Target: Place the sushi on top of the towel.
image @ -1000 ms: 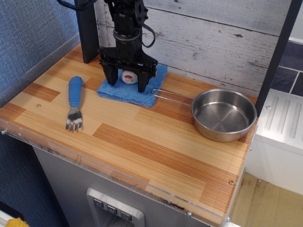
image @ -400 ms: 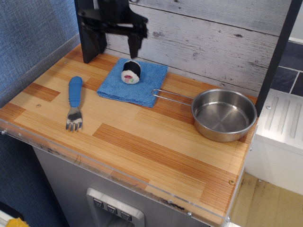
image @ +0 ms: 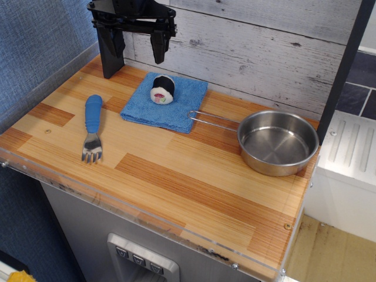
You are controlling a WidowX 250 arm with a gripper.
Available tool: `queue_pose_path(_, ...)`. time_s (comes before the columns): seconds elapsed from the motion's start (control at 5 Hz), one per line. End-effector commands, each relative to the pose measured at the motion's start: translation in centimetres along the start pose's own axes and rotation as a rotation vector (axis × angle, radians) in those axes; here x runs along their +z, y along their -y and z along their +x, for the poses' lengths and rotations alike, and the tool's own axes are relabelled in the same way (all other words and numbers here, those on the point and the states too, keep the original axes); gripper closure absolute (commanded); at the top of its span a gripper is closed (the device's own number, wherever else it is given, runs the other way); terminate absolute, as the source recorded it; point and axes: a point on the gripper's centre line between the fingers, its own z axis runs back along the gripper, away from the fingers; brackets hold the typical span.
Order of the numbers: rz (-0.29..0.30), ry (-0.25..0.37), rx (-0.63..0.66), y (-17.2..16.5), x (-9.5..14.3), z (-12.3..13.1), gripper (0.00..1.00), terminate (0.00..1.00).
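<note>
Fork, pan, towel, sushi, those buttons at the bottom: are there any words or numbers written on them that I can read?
None can be read.
The fork, pan, towel and sushi show no writing.
The buttons on the grey front panel have small marks, too small and blurred to read.
The gripper above the towel is plain black, with no label showing.

The sushi [image: 162, 90] is a small roll with a black wrap and a white rice face (a pink and green centre shows in it), lying on its side with that face turned toward the camera. It rests on the towel [image: 176, 106], a square folded blue terry cloth spread flat on the tabletop [image: 194, 188] near the back wall.
</note>
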Motion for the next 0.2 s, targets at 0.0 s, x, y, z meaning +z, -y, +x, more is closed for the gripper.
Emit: queue_pose_path(0.0,0.003,0.053,-0.003,-0.09,1.82,0.17,0.00,1.00)
